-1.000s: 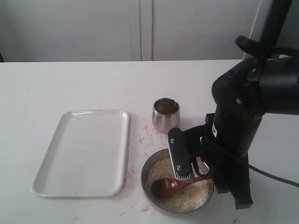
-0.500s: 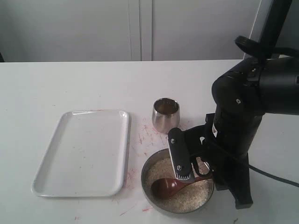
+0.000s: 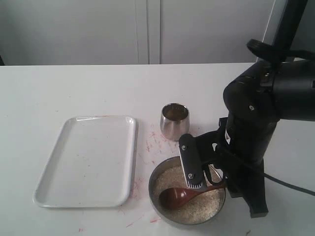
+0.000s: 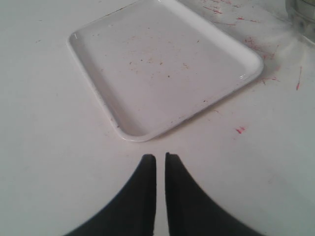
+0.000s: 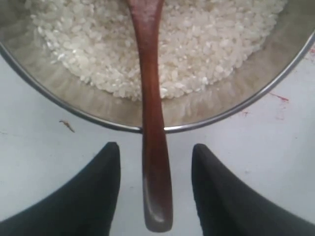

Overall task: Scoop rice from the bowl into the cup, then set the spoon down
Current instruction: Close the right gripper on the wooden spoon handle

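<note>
The right gripper has edged right at lower right; open, it straddles the spoon handle without touching; left gripper slightly open.

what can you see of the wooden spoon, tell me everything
The spoon is dark reddish-brown glossy wood: an oval head, a long slim handle. The head lies on the rice in the steel bowl; the handle crosses the rim and juts out past it. The right claw stands open around the handle's end, a gap on each side, not touching.
</note>
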Available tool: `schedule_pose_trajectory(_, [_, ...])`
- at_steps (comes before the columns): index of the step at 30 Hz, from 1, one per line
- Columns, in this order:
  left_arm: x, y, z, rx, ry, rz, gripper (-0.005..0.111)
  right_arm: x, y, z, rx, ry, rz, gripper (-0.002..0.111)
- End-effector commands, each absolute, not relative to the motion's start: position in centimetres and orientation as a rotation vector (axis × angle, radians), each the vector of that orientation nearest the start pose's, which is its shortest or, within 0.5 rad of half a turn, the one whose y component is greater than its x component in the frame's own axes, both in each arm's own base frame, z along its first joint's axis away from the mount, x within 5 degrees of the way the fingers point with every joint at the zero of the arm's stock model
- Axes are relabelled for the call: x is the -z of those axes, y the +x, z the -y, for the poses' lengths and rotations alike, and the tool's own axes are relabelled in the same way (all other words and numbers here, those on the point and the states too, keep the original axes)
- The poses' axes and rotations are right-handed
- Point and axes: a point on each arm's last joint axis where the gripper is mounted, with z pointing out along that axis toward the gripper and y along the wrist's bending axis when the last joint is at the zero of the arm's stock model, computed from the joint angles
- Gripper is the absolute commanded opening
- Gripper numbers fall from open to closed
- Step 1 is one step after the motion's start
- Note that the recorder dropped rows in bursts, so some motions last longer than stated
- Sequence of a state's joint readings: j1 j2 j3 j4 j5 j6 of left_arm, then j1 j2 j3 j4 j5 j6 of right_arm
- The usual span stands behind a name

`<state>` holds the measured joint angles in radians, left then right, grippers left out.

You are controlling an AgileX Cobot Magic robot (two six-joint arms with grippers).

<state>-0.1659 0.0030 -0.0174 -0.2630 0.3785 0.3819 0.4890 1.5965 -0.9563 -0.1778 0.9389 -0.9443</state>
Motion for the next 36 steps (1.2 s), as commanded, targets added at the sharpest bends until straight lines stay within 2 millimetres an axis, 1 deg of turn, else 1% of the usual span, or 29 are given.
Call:
schedule_pose_trajectory(1, [-18.42,4.99,1.78,0.119,0.348,-1.808,0.014,-20.02,25.06,-11.96,0.251,-2.148,-2.231,0.044])
schedule_pose_trajectory(32, [-18.42,4.99,1.78,0.119,0.348,-1.808,0.014,-20.0,25.03,-12.14,0.224,-2.126,-2.239,0.043])
schedule_pose_trajectory(36, [-18.42,4.99,1.78,0.119,0.348,-1.808,0.014,-20.0,25.01,-12.1,0.226,-2.13,-2.241,0.036])
